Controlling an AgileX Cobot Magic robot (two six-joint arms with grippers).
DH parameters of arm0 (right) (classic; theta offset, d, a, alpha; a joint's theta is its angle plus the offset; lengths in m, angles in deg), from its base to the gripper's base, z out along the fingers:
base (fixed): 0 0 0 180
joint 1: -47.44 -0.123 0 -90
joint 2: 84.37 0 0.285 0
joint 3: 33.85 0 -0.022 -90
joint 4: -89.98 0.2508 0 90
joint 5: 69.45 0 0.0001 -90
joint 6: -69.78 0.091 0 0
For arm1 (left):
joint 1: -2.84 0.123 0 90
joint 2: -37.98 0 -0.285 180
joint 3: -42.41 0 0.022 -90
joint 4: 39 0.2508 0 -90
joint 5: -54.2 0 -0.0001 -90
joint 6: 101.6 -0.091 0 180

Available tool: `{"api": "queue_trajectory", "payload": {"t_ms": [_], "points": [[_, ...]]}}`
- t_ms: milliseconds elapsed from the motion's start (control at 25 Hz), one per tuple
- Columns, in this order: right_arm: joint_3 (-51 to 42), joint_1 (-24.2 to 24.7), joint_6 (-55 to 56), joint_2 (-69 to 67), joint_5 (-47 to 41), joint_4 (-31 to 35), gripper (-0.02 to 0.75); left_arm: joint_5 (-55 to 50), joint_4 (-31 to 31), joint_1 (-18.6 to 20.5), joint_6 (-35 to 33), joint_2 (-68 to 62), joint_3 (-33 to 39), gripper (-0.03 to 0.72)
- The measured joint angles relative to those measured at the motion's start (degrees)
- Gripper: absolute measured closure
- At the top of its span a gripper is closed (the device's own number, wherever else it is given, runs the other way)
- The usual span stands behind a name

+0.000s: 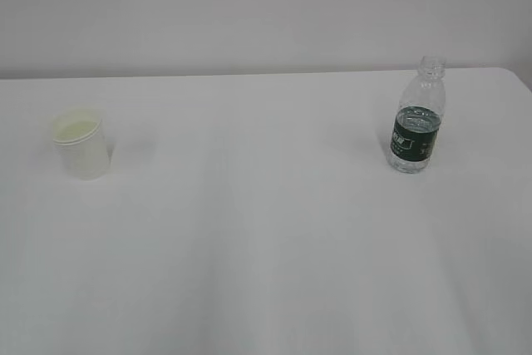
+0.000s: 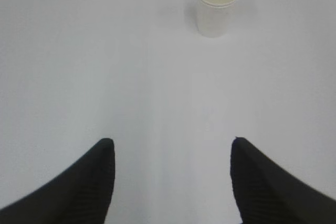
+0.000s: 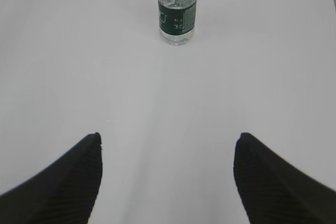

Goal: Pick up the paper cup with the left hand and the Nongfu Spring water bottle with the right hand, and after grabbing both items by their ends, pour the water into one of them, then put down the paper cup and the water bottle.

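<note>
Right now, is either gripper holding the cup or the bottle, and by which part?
Nothing is held. The left gripper and the right gripper are both open, well short of the paper cup and the water bottle, which stand upright on the table.

A plain white counter (image 1: 266,247) fills the scene and meets a pale wall at its far edge. Two things stand upright on it, well apart. On the left is a small white paper cup (image 1: 81,145), open at the top. On the right is a clear ribbed water bottle (image 1: 416,116) with a dark green label and no cap, partly filled with water (image 1: 413,122).
</note>
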Motion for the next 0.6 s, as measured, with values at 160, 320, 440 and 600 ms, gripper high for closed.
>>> {"api": "queue_trajectory", "payload": {"t_ms": [160,320,440,600], "points": [[0.0,0.0,0.0,2.9,-4.2,0.0,0.145,-2.1,-1.8,0.0,0.0,0.0,0.0,0.195],[0.0,0.0,0.0,5.8,-7.9,0.0,0.145,-4.1,-2.6,0.0,0.1,0.0,0.0,0.201],[0.0,0.0,0.6,7.8,-11.1,0.0,0.145,-6.1,-2.7,0.0,0.1,0.0,0.0,0.202],[0.0,0.0,1.3,10.8,-14.2,0.0,0.145,-7.2,-2.8,0.0,0.1,3.1,0.0,0.207]]}}
